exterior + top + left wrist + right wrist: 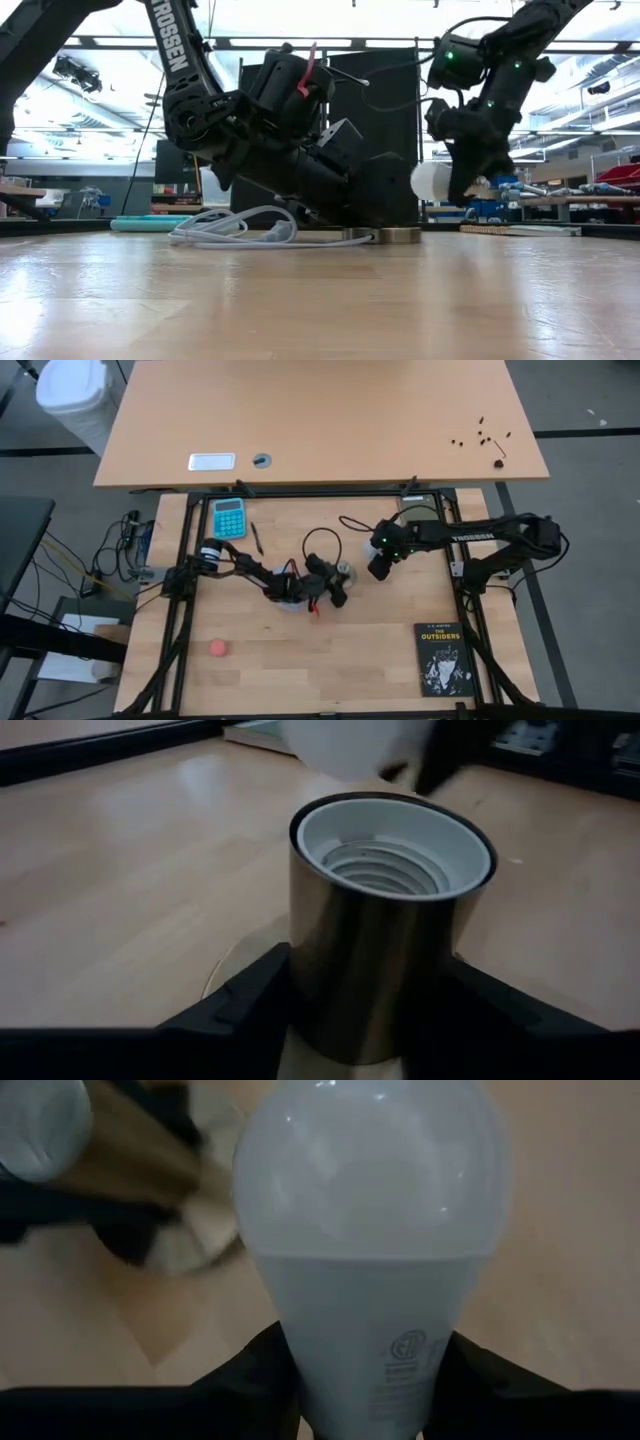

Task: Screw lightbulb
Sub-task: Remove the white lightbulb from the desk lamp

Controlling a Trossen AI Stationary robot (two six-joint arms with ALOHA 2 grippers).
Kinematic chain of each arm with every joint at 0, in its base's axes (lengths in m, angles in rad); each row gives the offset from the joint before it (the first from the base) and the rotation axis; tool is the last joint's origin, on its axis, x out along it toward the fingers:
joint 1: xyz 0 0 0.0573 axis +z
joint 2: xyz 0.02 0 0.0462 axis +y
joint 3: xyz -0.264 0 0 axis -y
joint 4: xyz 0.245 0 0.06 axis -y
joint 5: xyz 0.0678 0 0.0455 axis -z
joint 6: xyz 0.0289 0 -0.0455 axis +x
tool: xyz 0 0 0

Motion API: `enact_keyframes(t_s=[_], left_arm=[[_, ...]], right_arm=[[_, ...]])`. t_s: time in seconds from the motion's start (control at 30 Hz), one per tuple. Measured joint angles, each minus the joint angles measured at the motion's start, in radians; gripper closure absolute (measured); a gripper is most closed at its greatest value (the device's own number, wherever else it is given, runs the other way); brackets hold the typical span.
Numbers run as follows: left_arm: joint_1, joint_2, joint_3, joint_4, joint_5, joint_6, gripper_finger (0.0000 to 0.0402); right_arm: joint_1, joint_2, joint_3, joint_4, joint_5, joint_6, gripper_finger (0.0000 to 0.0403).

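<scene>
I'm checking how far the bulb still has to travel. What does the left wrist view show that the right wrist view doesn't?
Only the left wrist view looks down into the open socket, showing its white threaded inside, with the left gripper clamped on its metallic barrel. Only the right wrist view shows the lightbulb up close, with grey printing on its neck, held between the right gripper's fingers. Both share the wooden tabletop, and each glimpses the other's object: a white blur above the socket, and a blurred brassy socket beside the bulb. The bulb is not yet in the socket.
</scene>
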Motion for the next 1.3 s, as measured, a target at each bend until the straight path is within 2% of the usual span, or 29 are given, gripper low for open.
enact_keyframes(t_s=[0.33,0.47,0.57,0.73,0.97,1.17,1.3], left_arm=[[0.022,-0.005,0.004,-0.059,-0.01,0.027,0.0188],[0.022,-0.005,0.003,-0.058,-0.008,0.023,0.0188],[0.022,-0.005,0.003,-0.059,-0.008,0.006,0.0188],[0.021,-0.005,0.003,-0.058,0.013,-0.001,0.0183],[0.021,-0.036,0.0,-0.097,0.036,-0.006,0.0144],[0.019,-0.122,-0.002,-0.285,0.073,-0.014,0.0133],[0.017,-0.181,-0.002,-0.341,0.09,-0.014,0.0133]], right_arm=[[-0.001,0.097,0.0,-0.127,-0.029,0.072,0.0243],[0.0,0.136,0.0,-0.123,-0.099,0.053,0.0241],[-0.001,0.161,0.006,-0.125,-0.136,0.021,0.0225],[-0.011,0.167,0.006,-0.121,-0.16,0.022,0.0177],[-0.052,0.141,0.0,-0.125,-0.205,0.011,0.012],[-0.064,0.121,-0.002,-0.142,-0.208,-0.005,0.0106],[-0.063,0.081,-0.002,-0.145,-0.208,-0.007,0.0112]])
